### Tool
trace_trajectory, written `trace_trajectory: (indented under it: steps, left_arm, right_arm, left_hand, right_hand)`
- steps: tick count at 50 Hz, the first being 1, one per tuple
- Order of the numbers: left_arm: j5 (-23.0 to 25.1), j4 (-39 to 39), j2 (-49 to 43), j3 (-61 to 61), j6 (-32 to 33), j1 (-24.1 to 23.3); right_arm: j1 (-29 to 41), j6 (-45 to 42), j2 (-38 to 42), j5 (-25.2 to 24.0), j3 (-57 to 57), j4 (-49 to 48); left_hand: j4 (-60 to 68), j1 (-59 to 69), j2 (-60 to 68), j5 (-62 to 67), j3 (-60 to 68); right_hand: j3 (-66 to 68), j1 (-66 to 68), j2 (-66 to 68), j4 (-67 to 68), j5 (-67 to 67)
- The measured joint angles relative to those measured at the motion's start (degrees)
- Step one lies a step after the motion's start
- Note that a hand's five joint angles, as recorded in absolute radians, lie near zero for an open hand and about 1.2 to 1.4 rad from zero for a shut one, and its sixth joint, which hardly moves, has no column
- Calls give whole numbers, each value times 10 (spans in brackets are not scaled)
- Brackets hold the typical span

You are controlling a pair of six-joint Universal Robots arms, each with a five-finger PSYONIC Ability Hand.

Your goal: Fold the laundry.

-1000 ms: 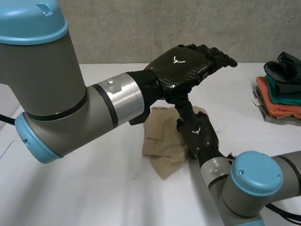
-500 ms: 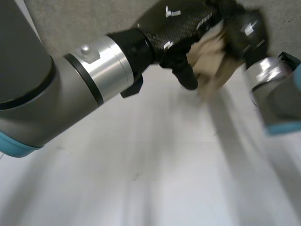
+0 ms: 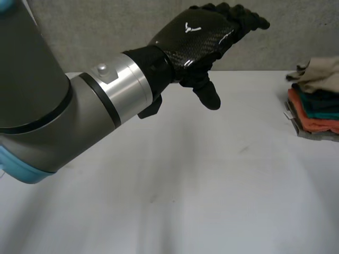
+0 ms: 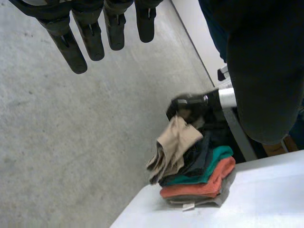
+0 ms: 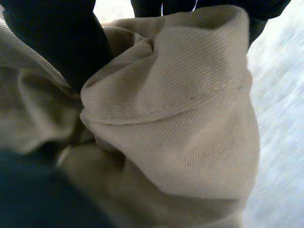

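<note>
A: Where is the beige twill cloth (image 5: 190,123)?

B: It's bunched in the right hand (image 4: 190,105). The thumb is on one side and the fingers are curled over the stitched hem on the other, pinching a thick fold. Below that hand it drapes over the stack of folded teal, orange and grey cloths (image 3: 315,114), which sits on the white surface (image 3: 185,185).

A: How will it handle?

B: Light and soft, I'd judge, and limp. Held by a wad like this, it sags and the loose end hangs down the stack's side. The weave looks sturdy, so it should take a crease well. It's neither slippery nor fragile.

A: Where's the best place to take hold?

B: Along the hem or at a corner, not in the middle of the bunch. That way it hangs flat.

A: And the left hand (image 3: 198,37)?

B: It's raised above the surface, well apart from the right hand and the stack. Its fingers are loosely spread and it holds nothing.
</note>
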Motion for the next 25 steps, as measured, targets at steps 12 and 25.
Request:
trace_trajectory:
  steps: [12, 25]
  left_arm:
    - [-1, 0, -19, 0, 0, 0]
    - [-1, -2, -13, -1, -1, -9]
  right_arm:
    - [-14, -30, 102, -50, 6, -31]
    - [-38, -43, -20, 20, 72, 91]
  left_hand:
    - [0, 0, 0, 0, 0]
    - [0, 0, 0, 0, 0]
  right_hand:
    - [0, 0, 0, 1, 48]
    - [-556, -472, -542, -567, -500]
